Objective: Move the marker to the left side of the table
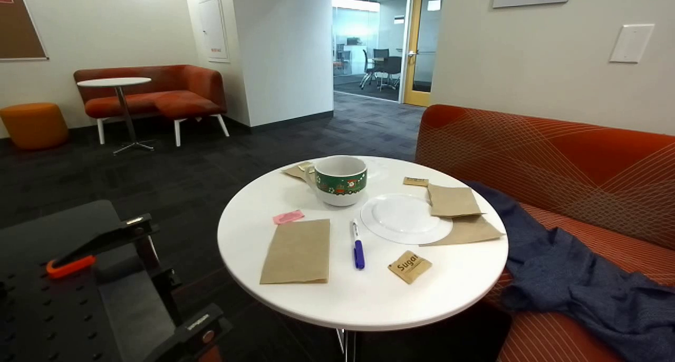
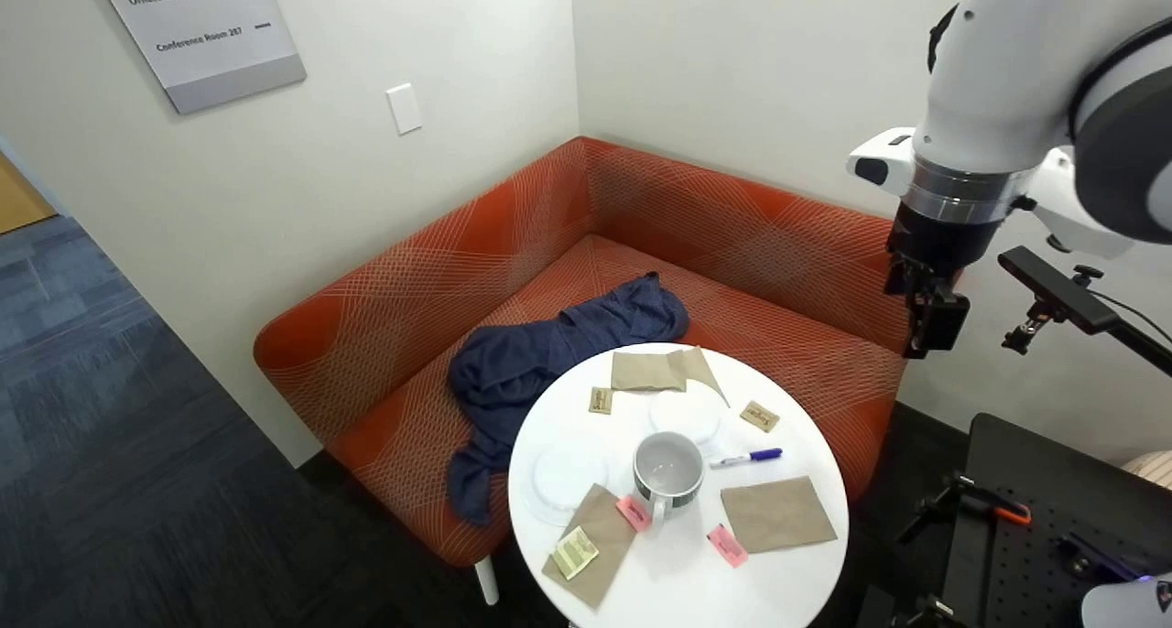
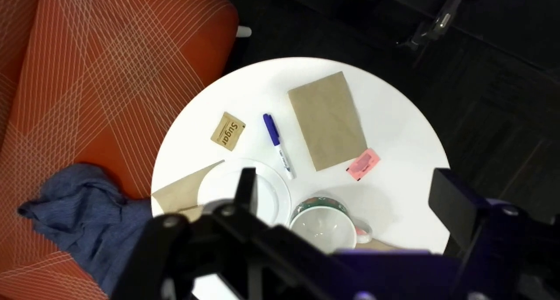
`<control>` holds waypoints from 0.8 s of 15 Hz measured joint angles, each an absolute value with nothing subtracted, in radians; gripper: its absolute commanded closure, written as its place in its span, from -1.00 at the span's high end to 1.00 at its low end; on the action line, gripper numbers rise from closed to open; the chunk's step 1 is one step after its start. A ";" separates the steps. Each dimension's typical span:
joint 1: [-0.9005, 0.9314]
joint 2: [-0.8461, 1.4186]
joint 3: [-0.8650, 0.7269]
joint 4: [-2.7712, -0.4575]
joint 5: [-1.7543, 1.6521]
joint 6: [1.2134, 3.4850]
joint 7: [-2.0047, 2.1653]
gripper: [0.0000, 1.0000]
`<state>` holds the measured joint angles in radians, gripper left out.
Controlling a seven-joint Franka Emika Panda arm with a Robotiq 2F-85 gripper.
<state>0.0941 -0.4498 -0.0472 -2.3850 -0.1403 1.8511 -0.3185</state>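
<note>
The marker, a thin pen with a blue-purple cap and white barrel, lies flat on the white round table. The marker shows in both exterior views and in the wrist view. The table shows in all views. The marker lies between a brown napkin and a clear plate, touching neither. My gripper hangs high above the table level in an exterior view, beyond the table's edge. In the wrist view the gripper has its fingers wide apart with nothing between them, well above the marker.
A green-and-white mug stands near the marker. A clear plate, brown napkins, a sugar packet and pink packets lie around it. A red sofa with a dark blue cloth borders the table.
</note>
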 measured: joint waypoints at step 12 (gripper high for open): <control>0.050 -0.234 -0.136 -2.585 -0.140 2.357 -0.490 1.00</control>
